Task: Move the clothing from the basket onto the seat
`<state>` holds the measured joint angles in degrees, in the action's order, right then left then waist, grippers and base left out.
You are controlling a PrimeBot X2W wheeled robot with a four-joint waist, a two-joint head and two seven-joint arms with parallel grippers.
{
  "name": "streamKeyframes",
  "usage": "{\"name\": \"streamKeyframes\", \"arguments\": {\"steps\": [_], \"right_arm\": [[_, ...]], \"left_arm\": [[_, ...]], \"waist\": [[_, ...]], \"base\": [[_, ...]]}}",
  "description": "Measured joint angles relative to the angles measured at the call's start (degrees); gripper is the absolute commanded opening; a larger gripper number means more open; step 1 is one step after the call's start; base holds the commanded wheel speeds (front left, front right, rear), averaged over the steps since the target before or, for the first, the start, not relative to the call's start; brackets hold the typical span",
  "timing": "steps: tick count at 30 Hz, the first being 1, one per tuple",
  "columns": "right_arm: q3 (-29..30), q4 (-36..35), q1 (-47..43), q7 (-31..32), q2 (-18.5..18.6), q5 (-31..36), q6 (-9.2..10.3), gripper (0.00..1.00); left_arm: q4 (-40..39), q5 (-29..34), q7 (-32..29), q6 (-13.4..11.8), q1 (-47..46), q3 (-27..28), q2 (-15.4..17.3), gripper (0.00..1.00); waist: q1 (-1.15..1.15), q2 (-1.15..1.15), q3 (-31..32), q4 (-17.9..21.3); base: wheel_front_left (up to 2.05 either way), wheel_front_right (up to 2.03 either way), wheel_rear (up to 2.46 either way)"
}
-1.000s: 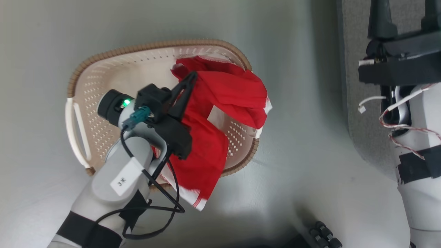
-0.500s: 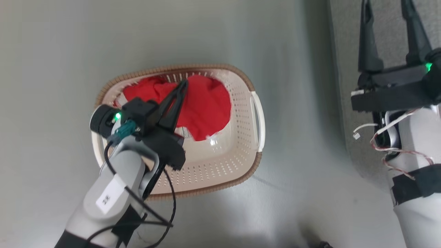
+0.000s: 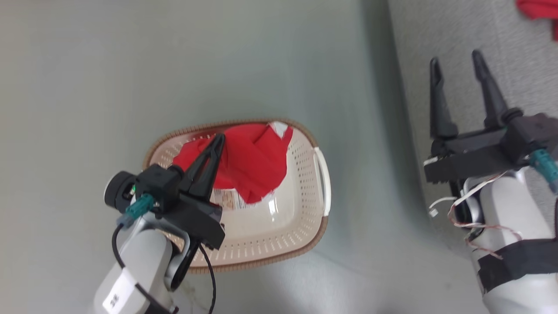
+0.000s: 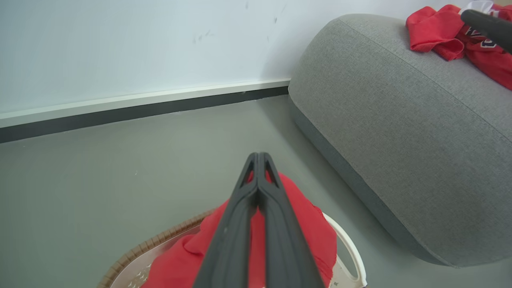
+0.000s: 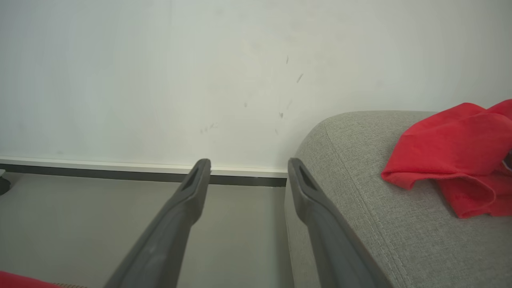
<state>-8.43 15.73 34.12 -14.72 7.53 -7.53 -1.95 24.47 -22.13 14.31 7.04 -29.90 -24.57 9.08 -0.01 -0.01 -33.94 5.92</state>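
Observation:
The cream basket with a brown rim stands on the floor, and red clothing lies bunched in its far half. My left gripper hangs over that clothing, shut, with no cloth visible between its fingers. From the left wrist, the shut left gripper points over the red clothing and the basket. My right gripper is open and empty above the near edge of the grey seat. More red clothing lies on the seat, to the right of the right gripper.
Grey floor surrounds the basket. A pale wall with a white and dark baseboard runs behind it. The seat's rounded side rises close to the basket's right handle. A paper label lies in the basket's bottom.
The head view has shifted, so the basket sits lower and smaller. The red cloth that hung over the basket's rim by my left gripper now lies bunched inside.

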Motion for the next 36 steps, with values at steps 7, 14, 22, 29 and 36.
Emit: {"name": "streamKeyframes", "arguments": {"steps": [7,14,22,29,36], "right_arm": [[-0.78,1.71,-2.07,0.00,-1.03,-0.15,-0.08,1.00],[-1.18,3.05,-4.27,0.00,-1.26,-0.52,-0.58,1.00],[-1.54,3.69,-6.36,0.00,-1.62,-0.53,-0.92,1.00],[-2.30,4.11,-7.40,0.00,-1.90,-0.54,-1.40,1.00],[-2.82,3.71,-9.23,0.00,-2.05,-0.55,-1.66,1.00]], "left_arm": [[-3.92,0.11,0.00,-1.14,4.62,1.76,0.32,0.00],[-6.67,0.51,0.00,-2.18,9.38,2.85,0.51,0.00],[-8.67,0.52,0.00,-3.09,13.35,3.80,0.56,0.53],[-10.65,0.52,0.01,-4.32,16.64,5.13,0.33,1.00],[-12.58,0.51,0.01,-5.60,17.64,7.84,0.85,1.00]], "waist": [[0.01,0.00,4.92,0.66],[0.01,0.00,9.52,1.69],[0.01,0.00,14.12,2.61],[0.01,0.00,17.39,3.23],[0.01,0.00,19.46,3.83]], "base": [[0.00,0.00,0.00],[0.00,0.00,0.00],[0.00,0.00,0.00],[0.00,0.00,0.00],[0.00,0.00,0.00]]}}
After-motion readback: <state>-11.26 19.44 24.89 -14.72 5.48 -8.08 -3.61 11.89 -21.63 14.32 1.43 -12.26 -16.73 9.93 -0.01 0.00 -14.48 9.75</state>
